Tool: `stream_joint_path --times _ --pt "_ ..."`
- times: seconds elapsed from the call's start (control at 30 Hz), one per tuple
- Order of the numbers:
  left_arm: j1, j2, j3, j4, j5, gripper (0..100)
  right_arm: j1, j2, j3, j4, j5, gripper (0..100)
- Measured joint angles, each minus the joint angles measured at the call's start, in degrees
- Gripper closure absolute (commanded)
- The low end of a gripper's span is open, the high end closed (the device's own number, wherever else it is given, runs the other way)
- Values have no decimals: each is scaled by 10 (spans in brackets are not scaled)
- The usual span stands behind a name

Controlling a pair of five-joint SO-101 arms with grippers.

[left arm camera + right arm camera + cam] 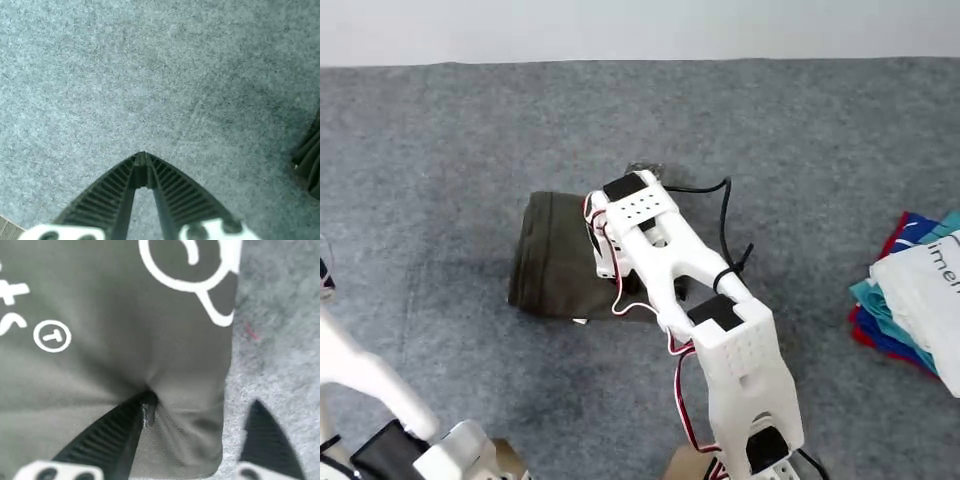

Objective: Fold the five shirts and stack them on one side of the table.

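The right claw (202, 404) sits wide open astride the folded dark shirt's (550, 260) edge, gripping nothing. The left claw (144, 158) is closed and empty. The next move is probably to pinch that edge and shift the shirt a little on the mat.

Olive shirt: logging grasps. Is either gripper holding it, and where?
Nothing held. Right gripper is open astride the olive shirt edge; left gripper is shut, empty.

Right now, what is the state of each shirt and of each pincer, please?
Dark olive fabric shirt with white print: folded into a rectangle, flat on the grey carpet-like mat.
Stack of white, teal, blue and red shirts: folded, piled at one side.
Left pincer: shut, empty, over bare mat.
Right pincer: open, one tip pressing the olive shirt, the other beside it.
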Motion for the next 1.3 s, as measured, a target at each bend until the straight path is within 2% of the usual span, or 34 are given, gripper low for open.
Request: stream_joint_path --times 0.1,0.3,0.4,0.5,0.6,0.8,0.97,1.3 --pt "0 0 0 0 0 997 -4 2 -3 0 23 997" --pt "0 0 0 0 0 997 -2 3 -13 16 63 989" --pt "0 0 0 0 0 997 11 14 -37 50 69 989" --pt "0 0 0 0 0 997 32 18 -55 85 108 989" --pt "0 0 0 0 0 997 68 19 -78 117 179 988" --pt "0 0 0 0 0 997 157 20 -126 120 390 988" --pt "0 0 2 0 0 997 215 20 -187 120 490 988" --pt "0 0 40 0 0 997 280 49 -335 95 731 988"
